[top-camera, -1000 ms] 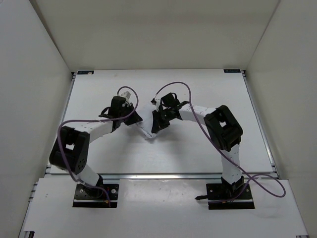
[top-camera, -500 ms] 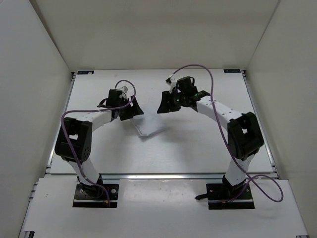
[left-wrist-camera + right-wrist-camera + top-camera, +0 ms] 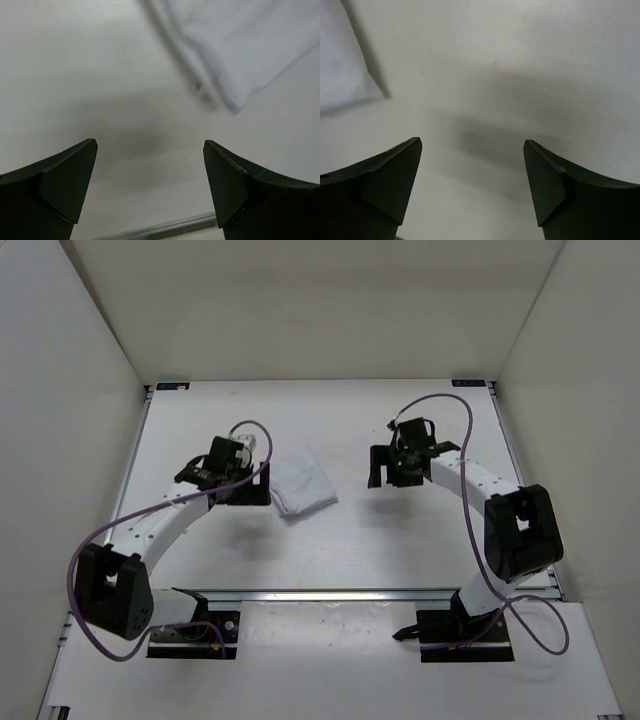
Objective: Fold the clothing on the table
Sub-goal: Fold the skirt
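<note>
There, the clothing lay as a small folded bundle on the table, between the two grippers. It was just ahead of the left gripper, whose jaws stood spread and empty. The right gripper sat farther from the clothing, also spread and holding nothing.

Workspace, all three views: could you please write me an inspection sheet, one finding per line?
Surface: white matte table with metal edging.
Job's things: clothing lies on the table as a compact bundle between the two arms; neither tool holds it.
Clutter: nothing seen.
Tools: left tool open, empty; right tool open, empty.
Cables: purple left cable and right cable each loop along their arm.
Surroundings: white walls; black corner brackets at the far edge.
</note>
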